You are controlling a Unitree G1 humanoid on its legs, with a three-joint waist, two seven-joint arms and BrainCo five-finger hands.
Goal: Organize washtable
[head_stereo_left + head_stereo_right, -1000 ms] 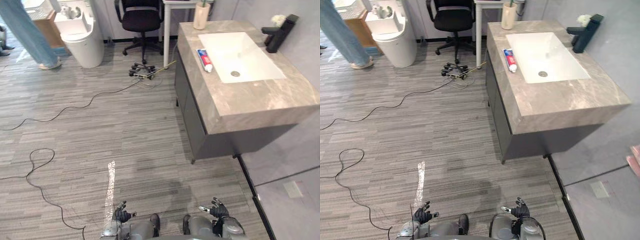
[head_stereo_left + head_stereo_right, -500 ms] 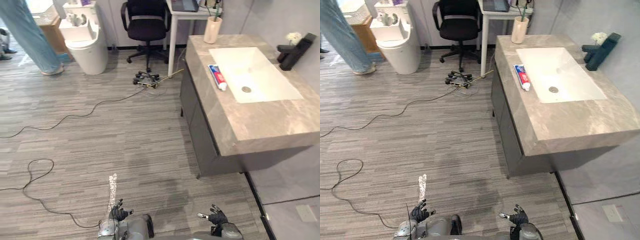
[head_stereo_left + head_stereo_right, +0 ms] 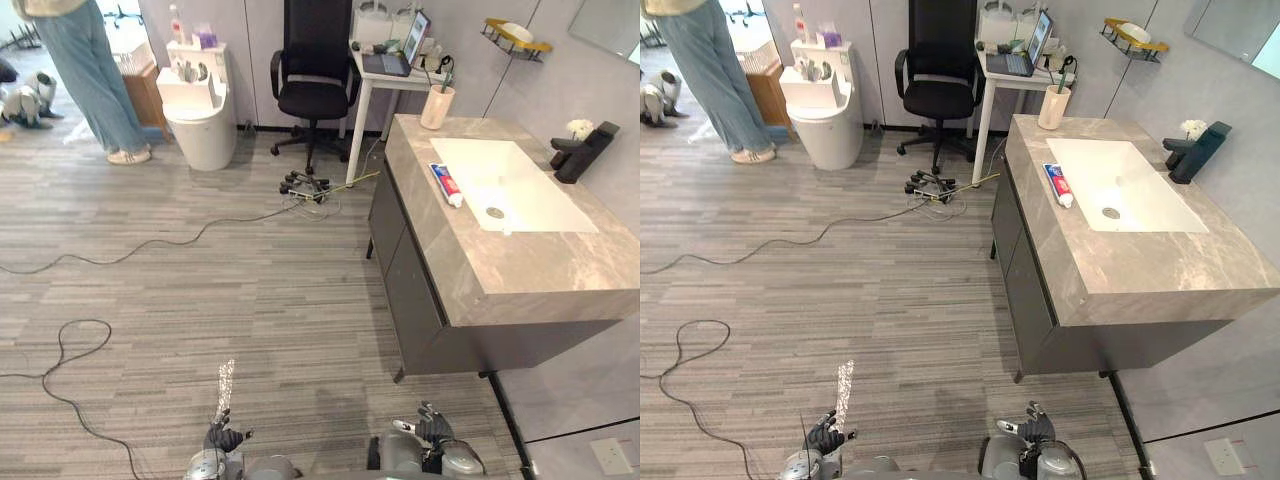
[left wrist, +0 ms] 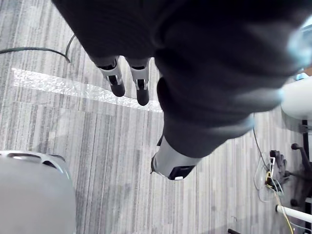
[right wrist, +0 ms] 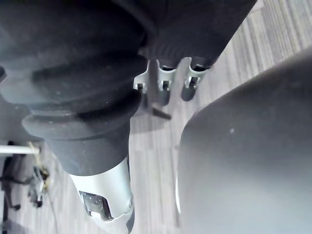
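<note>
The washtable [image 3: 520, 275] is a grey stone counter with a white sink [image 3: 510, 185], standing at the right. A red, white and blue toothpaste tube [image 3: 446, 185] lies on the counter beside the sink's left rim. A beige cup [image 3: 435, 107] holding a toothbrush stands at the far corner. A black faucet [image 3: 580, 155] with a small white flower [image 3: 578, 128] is on the sink's far side. My left hand [image 3: 222, 438] and right hand [image 3: 430, 428] hang low over the floor, far from the counter, both open and holding nothing. The fingers [image 4: 119, 80] look relaxed.
A person in jeans [image 3: 95, 70] stands at the far left beside a white toilet [image 3: 200, 110]. A black office chair [image 3: 315, 80] and a white desk with a laptop [image 3: 395, 65] are behind the counter. Cables and a power strip [image 3: 305, 187] lie on the floor.
The camera has lifted, so more of the back wall, chair and desk shows. Both hands stay low and open, holding nothing.
</note>
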